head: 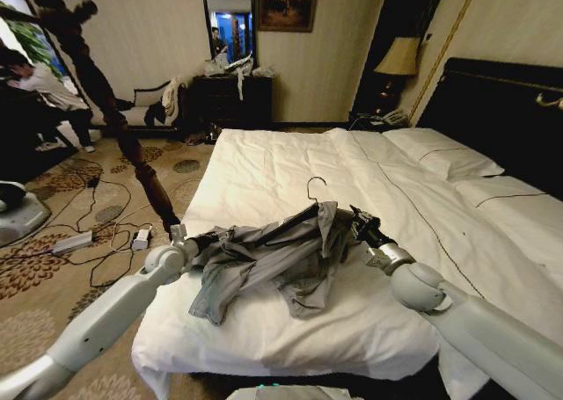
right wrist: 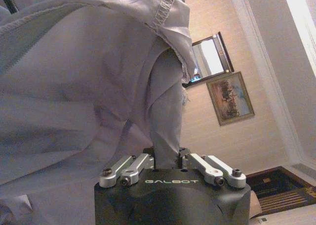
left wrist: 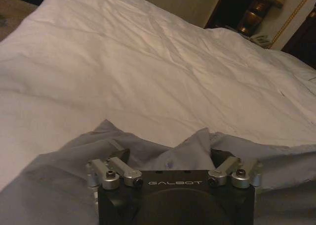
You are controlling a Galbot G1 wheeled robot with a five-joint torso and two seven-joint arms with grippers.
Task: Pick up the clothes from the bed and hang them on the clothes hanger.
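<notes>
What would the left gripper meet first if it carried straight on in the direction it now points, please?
Probably the grey shirt itself: the left gripper already has its fingers in the cloth. Beyond that lies the bed's white duvet, though depth is hard to judge.

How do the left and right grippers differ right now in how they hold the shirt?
The right gripper is shut on a bunched, rope-like fold of the grey shirt; the left gripper has flat cloth draped across its fingers. The right gripper sits at the shirt's far side, below the hanger hook; the left gripper sits at the side nearer the bed edge. Both are in contact with the shirt above the bed.
</notes>
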